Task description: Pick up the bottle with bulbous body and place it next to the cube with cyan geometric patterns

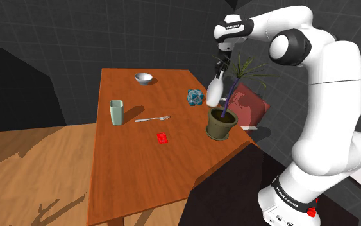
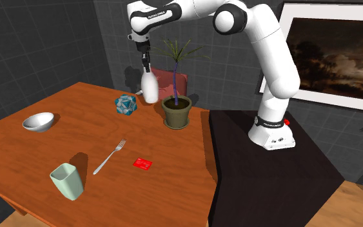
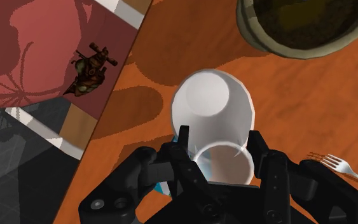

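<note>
White bottle [image 1: 215,94] pinched at neck between fingers of black gripper [image 1: 218,74], hanging clear above table [image 1: 140,164]; long axis near upright, slightly tilted, bulbous base pointing down, away from jaws. Cyan-patterned cube [image 1: 195,97] and plant pot [image 1: 222,124] on table below jaws, either side of bottle. White lettering on arm [image 1: 323,96] base, too small to read

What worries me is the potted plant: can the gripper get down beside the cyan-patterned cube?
Probably yes: the gripper, shut on the white bottle, hangs above the gap between cyan-patterned cube and plant pot.
</note>
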Tool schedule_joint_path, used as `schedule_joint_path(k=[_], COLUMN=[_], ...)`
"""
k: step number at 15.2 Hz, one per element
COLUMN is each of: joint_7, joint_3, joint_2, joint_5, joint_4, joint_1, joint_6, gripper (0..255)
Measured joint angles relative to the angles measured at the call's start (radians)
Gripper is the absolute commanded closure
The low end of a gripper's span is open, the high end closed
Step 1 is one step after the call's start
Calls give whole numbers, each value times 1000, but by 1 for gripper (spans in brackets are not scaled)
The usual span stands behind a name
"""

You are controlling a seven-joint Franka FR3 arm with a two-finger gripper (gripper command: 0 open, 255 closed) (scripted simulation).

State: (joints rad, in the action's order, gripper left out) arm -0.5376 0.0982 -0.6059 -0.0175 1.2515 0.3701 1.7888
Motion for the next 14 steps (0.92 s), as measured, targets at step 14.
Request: schedule_joint_path(k=[14], joint_7=[8], joint_3=[-3], joint_2=[-51], joint_5=[2], joint_4=[109], joint_1=[-1], joint_6=[160], gripper=[255])
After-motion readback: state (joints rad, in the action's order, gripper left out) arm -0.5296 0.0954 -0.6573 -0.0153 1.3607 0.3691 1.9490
